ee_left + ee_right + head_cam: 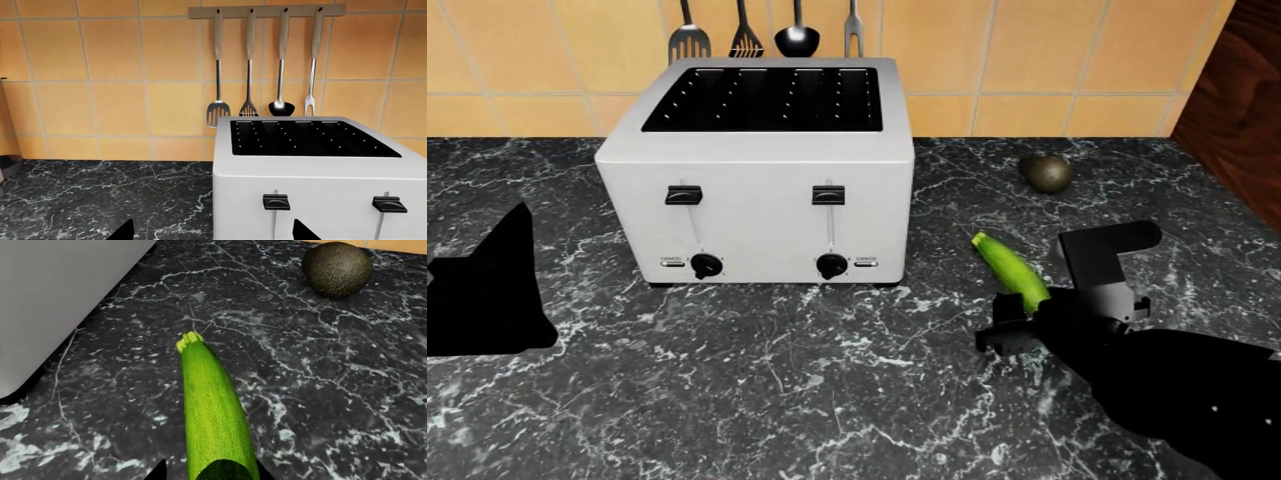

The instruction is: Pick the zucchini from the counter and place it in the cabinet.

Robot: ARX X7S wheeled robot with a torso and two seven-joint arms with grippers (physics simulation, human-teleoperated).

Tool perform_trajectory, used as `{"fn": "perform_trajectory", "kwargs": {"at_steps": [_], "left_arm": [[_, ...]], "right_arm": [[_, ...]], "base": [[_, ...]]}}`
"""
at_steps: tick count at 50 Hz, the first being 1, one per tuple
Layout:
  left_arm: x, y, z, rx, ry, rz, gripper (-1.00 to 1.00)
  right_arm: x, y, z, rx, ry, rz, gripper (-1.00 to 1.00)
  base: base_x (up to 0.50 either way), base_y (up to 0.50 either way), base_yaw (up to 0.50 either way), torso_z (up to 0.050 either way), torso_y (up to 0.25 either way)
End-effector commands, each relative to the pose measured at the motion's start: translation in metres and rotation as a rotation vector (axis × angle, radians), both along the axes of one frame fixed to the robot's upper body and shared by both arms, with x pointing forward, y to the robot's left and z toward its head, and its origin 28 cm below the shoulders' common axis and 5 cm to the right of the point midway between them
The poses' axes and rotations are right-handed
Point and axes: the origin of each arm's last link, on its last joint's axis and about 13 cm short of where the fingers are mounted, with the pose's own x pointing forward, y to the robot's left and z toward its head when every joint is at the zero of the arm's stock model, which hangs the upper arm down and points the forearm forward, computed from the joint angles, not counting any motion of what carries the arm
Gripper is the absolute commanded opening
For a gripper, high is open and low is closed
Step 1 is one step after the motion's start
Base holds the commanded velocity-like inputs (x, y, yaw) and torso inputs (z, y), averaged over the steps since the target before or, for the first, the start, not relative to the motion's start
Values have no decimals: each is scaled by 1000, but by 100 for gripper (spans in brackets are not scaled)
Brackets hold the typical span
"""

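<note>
The bright-green zucchini (1009,264) lies lengthwise on the black marble counter (827,400), right of the toaster, with its pale stem end pointing away from my right gripper (1030,305). In the right wrist view the zucchini (210,405) runs straight between the two fingertips of my right gripper (210,472), which stand close against its sides, shut on its near end. I cannot tell whether it is lifted off the counter. My left gripper (213,235) is open and empty, facing the toaster's left front corner. The left arm (487,290) shows as a dark shape at the left edge.
A white four-slot toaster (761,165) stands at the back middle of the counter. A dark olive roundish fruit (1048,171) lies behind the zucchini. Utensils (263,65) hang on a rail on the tiled wall. A dark wooden panel (1244,100) rises at the far right.
</note>
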Motion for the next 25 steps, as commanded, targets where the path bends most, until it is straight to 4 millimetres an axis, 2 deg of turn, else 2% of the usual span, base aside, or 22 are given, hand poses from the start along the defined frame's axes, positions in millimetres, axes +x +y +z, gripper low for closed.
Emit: {"fn": "perform_trajectory", "kwargs": {"at_steps": [1, 7, 11, 20, 25], "left_arm": [[-1, 2, -2, -10, -4, 6, 100], [-1, 2, -2, -16, -5, 9, 100], [1, 3, -3, -20, -5, 10, 100], [1, 5, 0, -29, -20, 13, 100], [0, 6, 2, -33, -30, 13, 100]], "right_arm": [[0, -1, -10, -34, 33, -17, -100], [-15, -6, 4, -27, -17, -42, -100], [-36, -10, 28, -33, -87, -67, -100], [-113, 2, 120, -85, -384, -48, -100], [-143, 18, 155, -107, -528, 7, -100]], "base": [[0, 0, 0, 0, 0], [0, 0, 0, 0, 0], [0, 0, 0, 0, 0], [0, 0, 0, 0, 0], [0, 0, 0, 0, 0]]}}
